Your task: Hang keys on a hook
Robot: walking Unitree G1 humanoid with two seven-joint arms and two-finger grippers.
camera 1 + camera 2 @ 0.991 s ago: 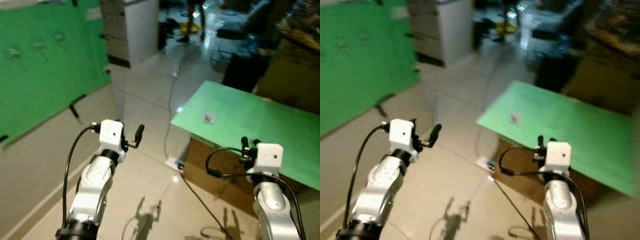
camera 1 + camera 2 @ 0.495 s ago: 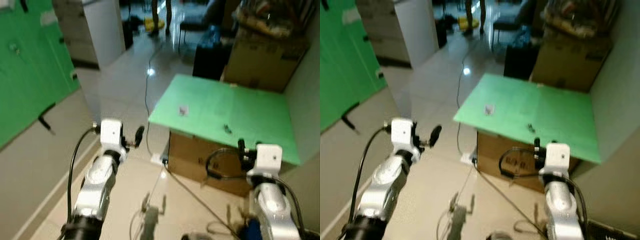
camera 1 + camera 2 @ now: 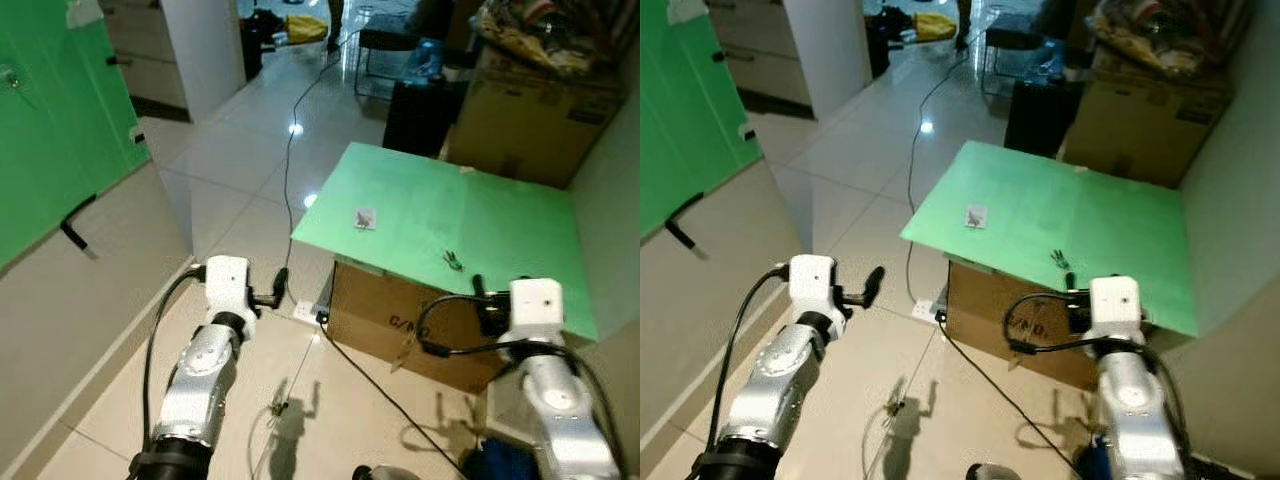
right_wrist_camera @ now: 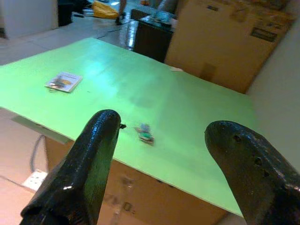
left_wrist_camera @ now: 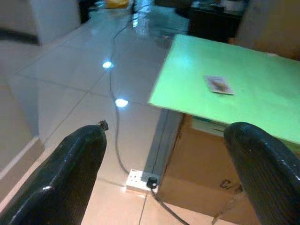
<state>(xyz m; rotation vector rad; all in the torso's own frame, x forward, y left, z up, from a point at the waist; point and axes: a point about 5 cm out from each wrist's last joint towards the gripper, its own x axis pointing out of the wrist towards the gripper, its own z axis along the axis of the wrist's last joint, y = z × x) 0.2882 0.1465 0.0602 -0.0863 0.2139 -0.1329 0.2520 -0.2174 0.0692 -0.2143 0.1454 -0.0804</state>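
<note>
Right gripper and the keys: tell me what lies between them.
Bare green tabletop. In the right wrist view the right gripper, fingers apart, looks straight at the keys, with nothing lying between.

I see the keys (image 3: 1061, 261) lying on the green tabletop (image 3: 1110, 230) at about two o'clock, a small card (image 3: 976, 216) to their ten o'clock, and a cardboard box (image 3: 1025, 330) beneath
</note>
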